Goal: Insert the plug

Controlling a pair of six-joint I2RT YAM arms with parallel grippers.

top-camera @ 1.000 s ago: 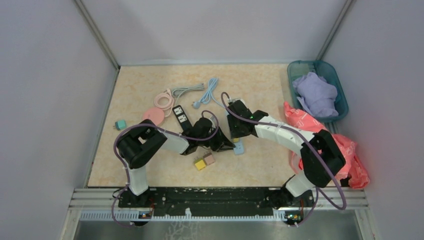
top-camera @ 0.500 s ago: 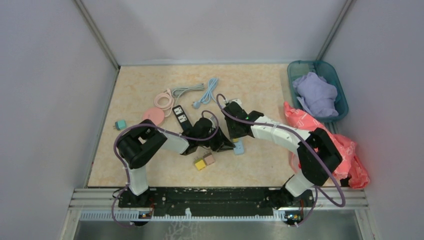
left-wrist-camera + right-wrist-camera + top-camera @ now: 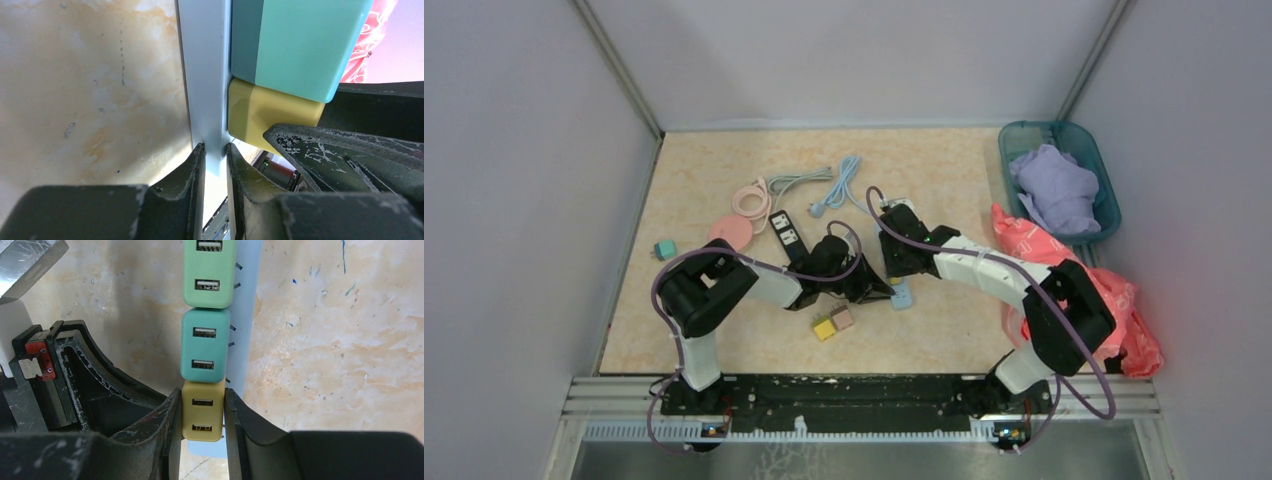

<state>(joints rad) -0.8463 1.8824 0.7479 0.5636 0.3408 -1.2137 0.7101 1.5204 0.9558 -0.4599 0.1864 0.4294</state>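
While my left end effector [image 3: 215, 155] stays clamped on the thin edge of the pale blue plastic power strip [image 3: 205, 75], at lower centre of the left wrist view, my right end effector [image 3: 202, 401] is closed on both flanks of the yellow square two-port charger plug [image 3: 202, 415], at lower centre of the right wrist view.

Progress: the yellow plug stands in one row beneath the teal two-port charger plug [image 3: 205, 345] and the mint green two-port charger plug [image 3: 209, 270]. It touches the teal one, with its back toward the strip's face. In the left wrist view its body appears to meet the strip as closely as the teal one does, and no prongs show. I judge the insertion done or very nearly done. Outstanding: a last press to confirm the seat, then release of both grips. A loose yellow block [image 3: 824, 328] and a pink block [image 3: 842, 318] lie on the beige marbled desk [image 3: 714, 180], to the left of the strip's lower end in the top view.

Change: against the top view half a second ago, my right forearm has swung slightly back to the right, close to where it was a second ago, and its fingers have drawn in onto the plug. My left arm and the strip have not moved.
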